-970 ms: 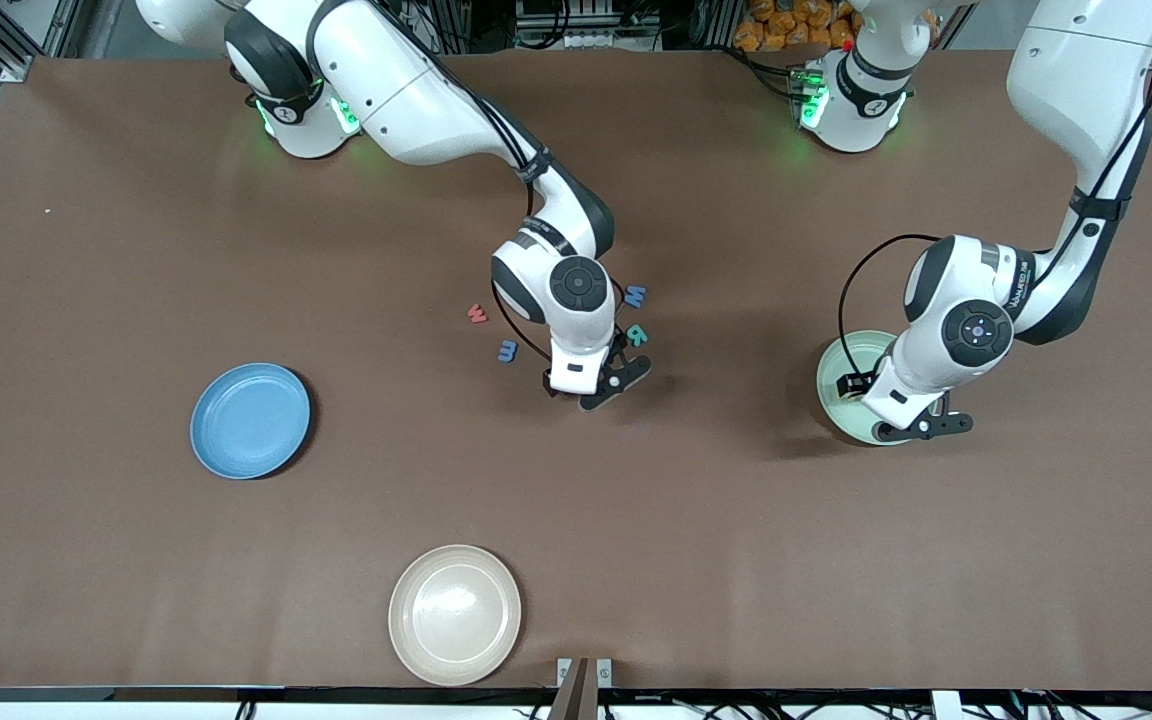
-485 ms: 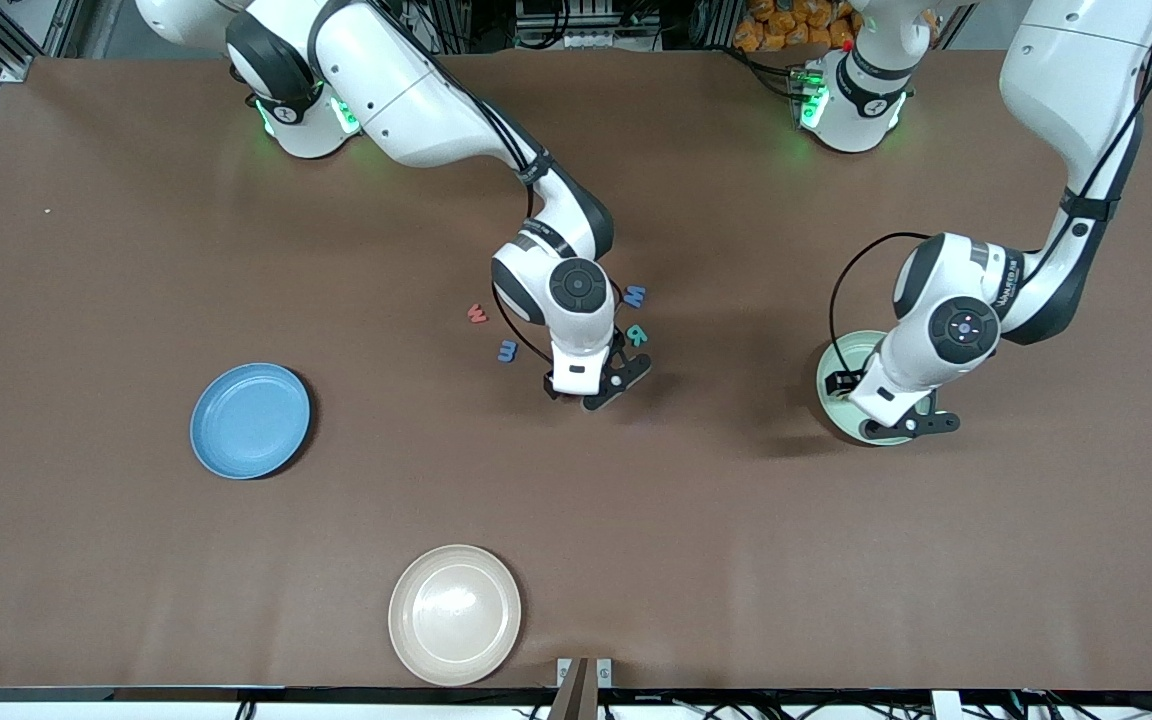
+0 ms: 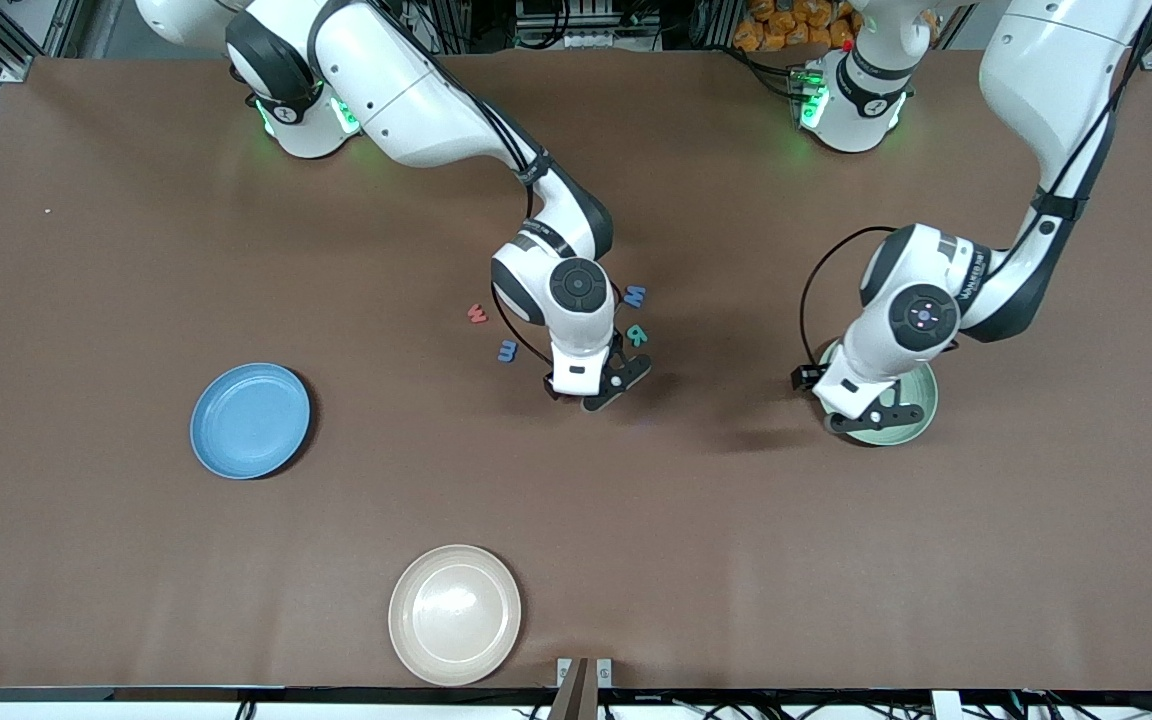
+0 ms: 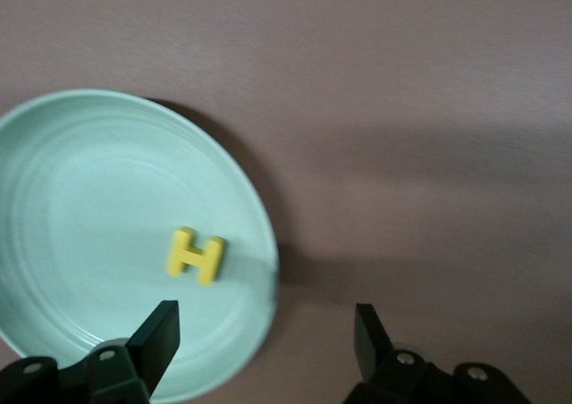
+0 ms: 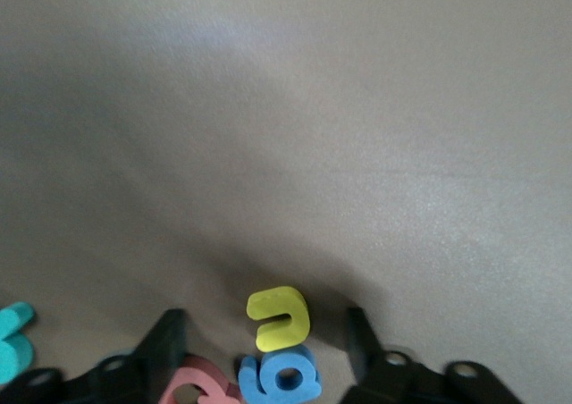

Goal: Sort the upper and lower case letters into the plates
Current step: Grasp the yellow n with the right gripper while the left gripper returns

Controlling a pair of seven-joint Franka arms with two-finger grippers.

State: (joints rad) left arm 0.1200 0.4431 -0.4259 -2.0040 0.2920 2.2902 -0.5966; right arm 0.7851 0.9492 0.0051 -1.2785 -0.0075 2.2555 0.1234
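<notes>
The pale mint green plate (image 3: 921, 398) (image 4: 80, 180) lies toward the left arm's end of the table, and a yellow H (image 4: 195, 255) rests in it. My left gripper (image 3: 866, 418) (image 4: 264, 332) hangs open over that plate's rim, holding nothing. The sky blue plate (image 3: 250, 420) lies toward the right arm's end. Mid-table, my right gripper (image 3: 591, 392) (image 5: 262, 341) is low and open, its fingers either side of a yellow letter (image 5: 280, 316) without touching it. A blue letter (image 5: 281, 374) and a pink letter (image 5: 197, 382) lie close against that one.
Around the right gripper lie a red w (image 3: 477, 314), a blue m (image 3: 507, 350), a blue M (image 3: 635, 295) and a teal R (image 3: 637, 336) (image 5: 13, 346). A beige plate (image 3: 455, 614) sits near the table's front edge.
My left arm has swung across the mint plate toward the middle of the table, uncovering more of the plate. The right arm has stayed in place over the letters.
</notes>
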